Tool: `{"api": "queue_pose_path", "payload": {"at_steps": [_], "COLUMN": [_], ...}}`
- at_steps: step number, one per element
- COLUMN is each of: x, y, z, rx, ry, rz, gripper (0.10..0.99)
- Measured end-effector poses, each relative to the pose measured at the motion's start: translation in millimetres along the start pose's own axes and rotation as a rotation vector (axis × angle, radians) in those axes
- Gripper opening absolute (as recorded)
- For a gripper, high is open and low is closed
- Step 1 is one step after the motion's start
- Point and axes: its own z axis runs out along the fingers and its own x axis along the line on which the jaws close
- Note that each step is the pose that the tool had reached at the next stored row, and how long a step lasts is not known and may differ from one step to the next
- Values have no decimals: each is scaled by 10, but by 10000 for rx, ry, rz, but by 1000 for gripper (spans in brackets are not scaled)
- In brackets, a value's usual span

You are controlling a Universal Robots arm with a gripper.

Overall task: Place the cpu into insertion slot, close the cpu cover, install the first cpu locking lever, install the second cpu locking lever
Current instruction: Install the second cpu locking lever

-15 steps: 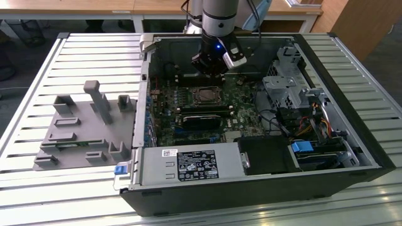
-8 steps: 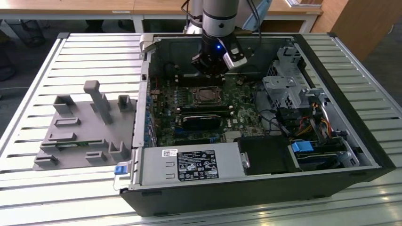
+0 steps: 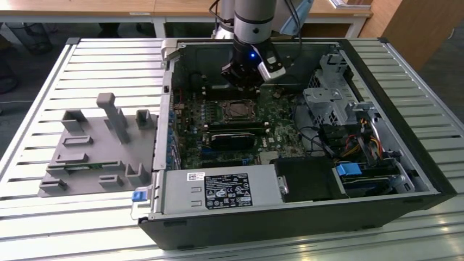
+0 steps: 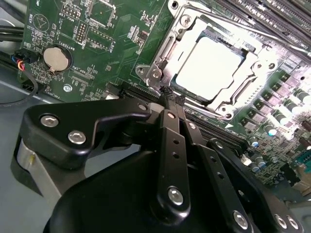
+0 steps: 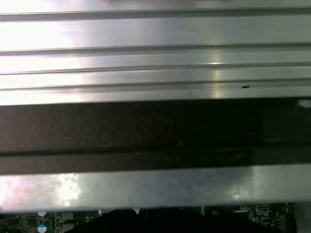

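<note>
Gripper (image 4: pixel 167 93) fingers pressed together, holding nothing, just beside cpu cover (image 4: pixel 194 36) lying flat over cpu (image 4: pixel 209 68) in insertion slot.

Exterior view: even, bright daylight, slatted table (image 3: pixel 43 81) glaring pale at its edges, case (image 3: pixel 305 217) interior dim and shadowed. Second wrist view: cpu (image 4: pixel 210 68) top blown out white, glare spreading over the cover (image 4: pixel 243 92); gripper (image 4: pixel 165 97) black, near and soft-focused. First wrist view: metal slats (image 5: pixel 155 34) washed out with hot spots, dark band across the middle, overall blurry.
</note>
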Motion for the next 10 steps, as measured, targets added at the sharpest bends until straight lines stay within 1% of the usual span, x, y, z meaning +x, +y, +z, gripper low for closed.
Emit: {"api": "queue_pose_path", "payload": {"at_steps": [10], "x": [-5], "y": [-80], "z": [-3], "rx": [-1], "ry": [0], "rz": [1], "gripper": [106]}}
